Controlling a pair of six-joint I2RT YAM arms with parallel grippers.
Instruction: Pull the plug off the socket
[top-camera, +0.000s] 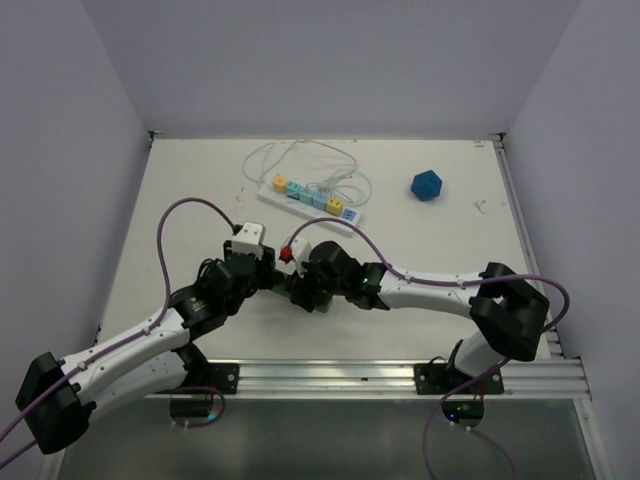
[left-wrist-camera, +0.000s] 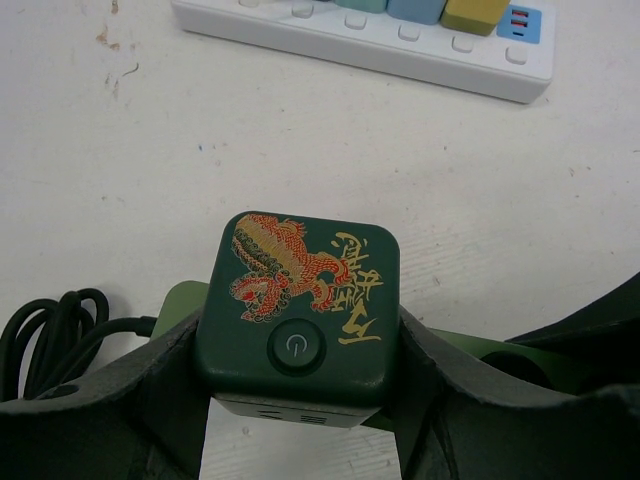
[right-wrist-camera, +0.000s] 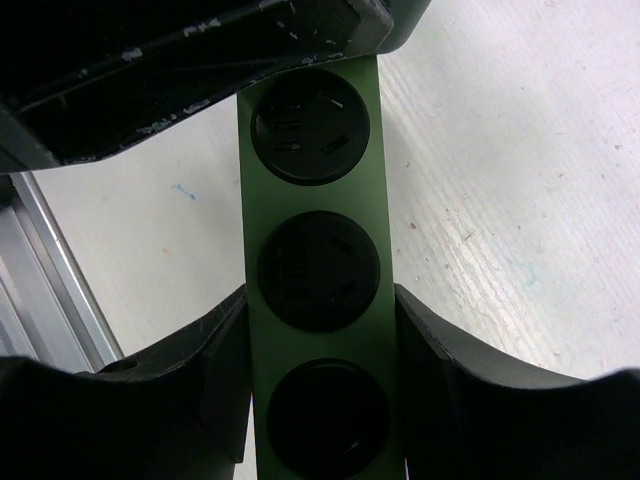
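Left wrist: plug in the pinch, strip clamped

Your left gripper (left-wrist-camera: 300, 335) is closed on the dark green plug (left-wrist-camera: 305, 290), one finger pressed to each side, with the dragon print and power button facing up at you. Pale green shows beneath it on both sides: that's the socket strip (right-wrist-camera: 315, 270). On the right wrist view, your right gripper (right-wrist-camera: 320, 335) squeezes that strip across its width, level with the middle round outlet. You can't tell from these angles whether the plug sits fully in its outlet. From the top, both grippers meet toward the near side of the table (top-camera: 180, 180). A black cable (left-wrist-camera: 50, 330) coils at the left. A white power strip (top-camera: 310, 200) and a blue block (top-camera: 426, 185) lie farther back.
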